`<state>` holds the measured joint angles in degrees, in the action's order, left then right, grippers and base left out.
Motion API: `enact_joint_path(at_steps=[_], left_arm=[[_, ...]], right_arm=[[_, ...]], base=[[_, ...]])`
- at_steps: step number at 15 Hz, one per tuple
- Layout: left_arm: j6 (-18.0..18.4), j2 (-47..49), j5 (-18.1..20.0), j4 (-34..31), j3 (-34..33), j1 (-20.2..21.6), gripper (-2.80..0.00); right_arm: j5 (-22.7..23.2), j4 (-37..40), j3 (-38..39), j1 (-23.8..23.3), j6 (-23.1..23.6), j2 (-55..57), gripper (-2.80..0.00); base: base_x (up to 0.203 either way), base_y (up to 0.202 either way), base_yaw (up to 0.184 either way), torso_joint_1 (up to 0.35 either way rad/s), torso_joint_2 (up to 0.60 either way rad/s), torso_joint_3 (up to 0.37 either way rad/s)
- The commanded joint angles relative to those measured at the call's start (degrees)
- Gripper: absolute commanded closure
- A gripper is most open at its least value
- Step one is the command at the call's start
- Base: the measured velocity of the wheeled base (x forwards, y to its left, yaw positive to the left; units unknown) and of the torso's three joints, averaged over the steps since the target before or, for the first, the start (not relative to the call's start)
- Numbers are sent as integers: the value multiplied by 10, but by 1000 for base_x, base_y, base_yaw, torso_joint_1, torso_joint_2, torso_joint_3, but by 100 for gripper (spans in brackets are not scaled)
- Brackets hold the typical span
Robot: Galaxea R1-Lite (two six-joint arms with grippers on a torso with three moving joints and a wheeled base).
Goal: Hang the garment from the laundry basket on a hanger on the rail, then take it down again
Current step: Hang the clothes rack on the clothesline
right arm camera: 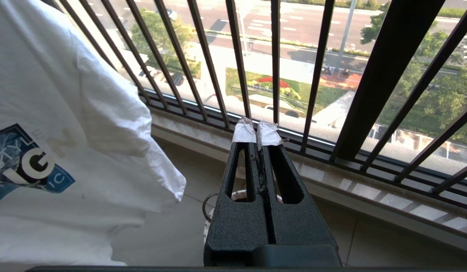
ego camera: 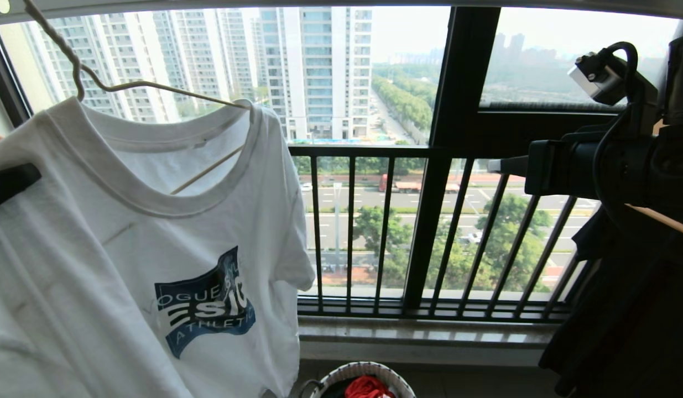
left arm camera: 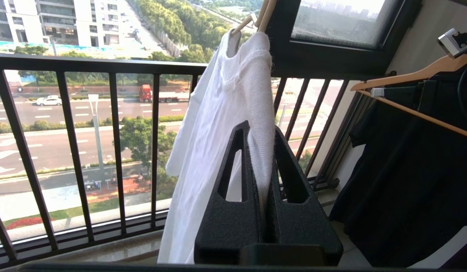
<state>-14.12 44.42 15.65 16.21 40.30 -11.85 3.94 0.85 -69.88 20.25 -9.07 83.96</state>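
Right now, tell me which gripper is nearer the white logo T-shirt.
Left. The left gripper is clamped on the white logo T-shirt; the right gripper is shut, apart, beside it.

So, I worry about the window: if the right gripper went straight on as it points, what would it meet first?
Probably the black railing. The shut right gripper points at its bars just above the sill, nothing between, though depth is unclear.
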Motion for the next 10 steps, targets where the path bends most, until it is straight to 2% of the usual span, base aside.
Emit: enact_joint_path(at_steps=[1, 10], left_arm=[[-1, -4, 3, -8, 10, 0, 0], [8, 5, -1, -9, 11, 0, 0]], right_arm=[[0, 0, -1, 0, -1, -1, 0], [-1, 0, 2, -1, -2, -6, 0]], base=[[0, 0, 0, 0, 0, 0], [0, 0, 0, 0, 0, 0]])
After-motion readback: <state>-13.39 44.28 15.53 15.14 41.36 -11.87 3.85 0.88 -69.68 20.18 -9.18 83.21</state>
